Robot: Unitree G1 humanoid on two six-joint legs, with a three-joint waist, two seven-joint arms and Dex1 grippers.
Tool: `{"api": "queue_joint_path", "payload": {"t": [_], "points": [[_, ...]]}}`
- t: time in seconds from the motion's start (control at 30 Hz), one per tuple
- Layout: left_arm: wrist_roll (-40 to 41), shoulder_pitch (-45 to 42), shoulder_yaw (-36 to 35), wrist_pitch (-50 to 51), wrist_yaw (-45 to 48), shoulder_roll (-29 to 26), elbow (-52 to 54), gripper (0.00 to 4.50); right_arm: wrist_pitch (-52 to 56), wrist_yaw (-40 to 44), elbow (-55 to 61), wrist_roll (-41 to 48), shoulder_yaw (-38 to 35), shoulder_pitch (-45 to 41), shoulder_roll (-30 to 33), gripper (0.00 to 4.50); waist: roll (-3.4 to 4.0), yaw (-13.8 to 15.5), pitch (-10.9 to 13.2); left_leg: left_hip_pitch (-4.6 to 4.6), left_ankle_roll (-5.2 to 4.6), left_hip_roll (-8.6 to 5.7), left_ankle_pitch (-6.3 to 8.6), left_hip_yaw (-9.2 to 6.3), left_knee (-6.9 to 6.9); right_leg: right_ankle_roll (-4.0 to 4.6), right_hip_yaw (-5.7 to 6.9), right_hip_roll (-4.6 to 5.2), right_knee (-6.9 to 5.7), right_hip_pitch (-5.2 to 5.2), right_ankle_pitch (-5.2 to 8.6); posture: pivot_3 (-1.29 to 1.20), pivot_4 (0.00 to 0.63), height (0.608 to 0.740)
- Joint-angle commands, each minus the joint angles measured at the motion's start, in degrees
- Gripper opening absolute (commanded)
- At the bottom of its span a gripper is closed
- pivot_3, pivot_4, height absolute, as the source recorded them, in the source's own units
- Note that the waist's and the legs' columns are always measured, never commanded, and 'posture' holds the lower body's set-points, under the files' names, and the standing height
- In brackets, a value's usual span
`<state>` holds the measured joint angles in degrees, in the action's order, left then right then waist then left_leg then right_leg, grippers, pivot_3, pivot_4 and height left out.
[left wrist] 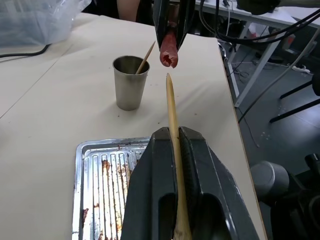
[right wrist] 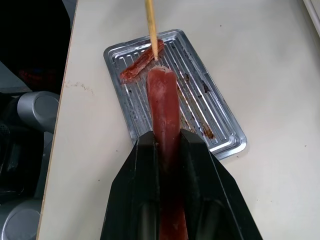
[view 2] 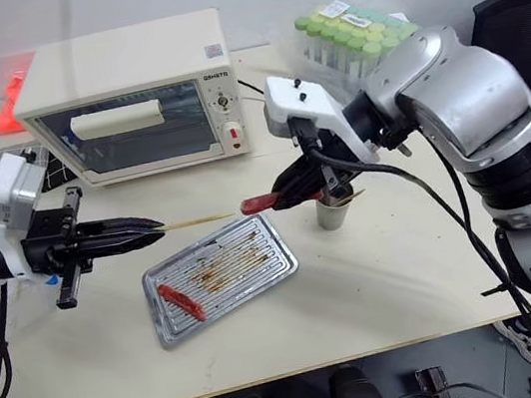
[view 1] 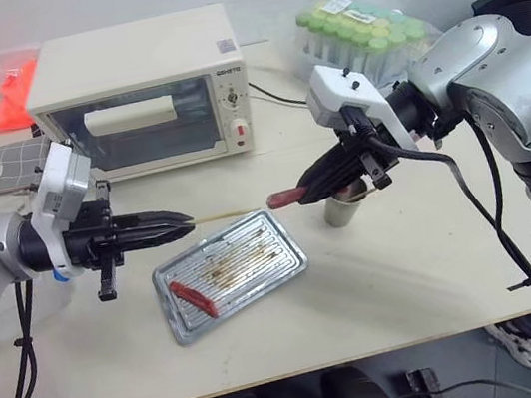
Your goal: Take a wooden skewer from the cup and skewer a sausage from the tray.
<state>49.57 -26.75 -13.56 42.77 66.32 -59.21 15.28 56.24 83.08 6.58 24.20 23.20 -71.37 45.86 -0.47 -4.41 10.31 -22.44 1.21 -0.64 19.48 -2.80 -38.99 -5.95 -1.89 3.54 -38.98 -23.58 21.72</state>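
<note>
your left gripper (view 1: pixel 183 223) is clamped tight on the wooden skewer (view 1: pixel 231 216), which sticks out level toward 3 o'clock, tip aimed at the sausage (view 1: pixel 285 197). your right gripper (view 1: pixel 306 188) is closed narrow on that sausage, dull red end poking out toward 9 o'clock. in the left wrist view the skewer tip sits just short of the sausage's cut end; in the right wrist view it looks to be touching or nearly so, can't tell which. both are held up over the desk (view 1: pixel 408 267), above the 1 o'clock corner of the tray (view 1: pixel 287 265).

counts: 1 tray, w/ 1 brighter red sausage (view 1: pixel 192 298) lying at its 8 o'clock end. 1 cup (left wrist: pixel 130 82) on the desk at 3 o'clock of the tray, w/ 1 more skewer (left wrist: pixel 146 56) leaning in it. 1 toaster oven (view 1: pixel 143 92) at 12 o'clock. 2 sausages total, 2 skewers total.
</note>
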Motion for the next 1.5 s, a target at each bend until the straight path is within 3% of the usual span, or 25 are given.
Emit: {"api": "queue_joint_path", "payload": {"t": [0.03, 0.43, 0.77, 1.03, 1.5], "points": [[0.4, -1.9, -0.8, -0.9, 0.0, 0.6, 1.5, 0.00, -0.1, 0.0, 1.9, 1.3, -3.0, -0.6, 0.8, 0.32, 0.00, 0.0, 0.0, 0.00, 0.00, 0.00, 0.00, 0.00, -0.01, 0.00, 0.00, 0.00, 0.00, 0.00, 0.00, 0.00, 0.150, 0.740], [-0.4, -3.9, 1.1, -0.8, 0.2, 2.3, 1.1, 0.00, -2.1, -0.4, 0.4, 0.7, -3.1, 0.6, 0.2, 0.32, 0.00, -0.1, 0.0, 0.00, -0.01, -0.01, 0.00, 0.00, -0.05, 0.00, 0.01, 0.00, -0.04, 0.00, 0.00, 0.00, 0.150, 0.740], [-1.8, -5.3, 2.3, -1.5, 0.8, 3.2, -0.3, 0.00, -14.6, 2.6, -13.8, -5.2, -0.6, 0.9, -3.7, 0.32, -0.01, -0.2, 0.0, 0.00, -0.01, -0.04, 0.00, 0.00, -0.10, 0.00, 0.01, 0.00, -0.08, 0.00, 0.00, 0.00, 0.150, 0.740], [-2.8, -4.4, 0.2, -1.6, 1.9, 1.5, -1.5, 0.00, -21.1, 6.7, -21.0, -7.9, -1.4, 1.3, -2.4, 0.32, -0.01, -0.3, 0.0, 0.00, -0.01, -0.04, 0.00, -0.01, -0.13, 0.00, 0.02, 0.00, -0.12, -0.01, 0.00, 0.00, 0.150, 0.740], [-5.7, -2.9, -1.3, -5.0, 1.2, 1.2, -5.1, 0.00, -16.8, 6.6, -16.0, -7.1, -2.3, 0.0, -0.9, 0.32, 0.00, -0.3, 0.0, 0.00, -0.01, -0.05, 0.00, -0.02, -0.13, 0.00, 0.03, 0.01, -0.13, -0.06, 0.00, 0.00, 0.150, 0.740]]}}
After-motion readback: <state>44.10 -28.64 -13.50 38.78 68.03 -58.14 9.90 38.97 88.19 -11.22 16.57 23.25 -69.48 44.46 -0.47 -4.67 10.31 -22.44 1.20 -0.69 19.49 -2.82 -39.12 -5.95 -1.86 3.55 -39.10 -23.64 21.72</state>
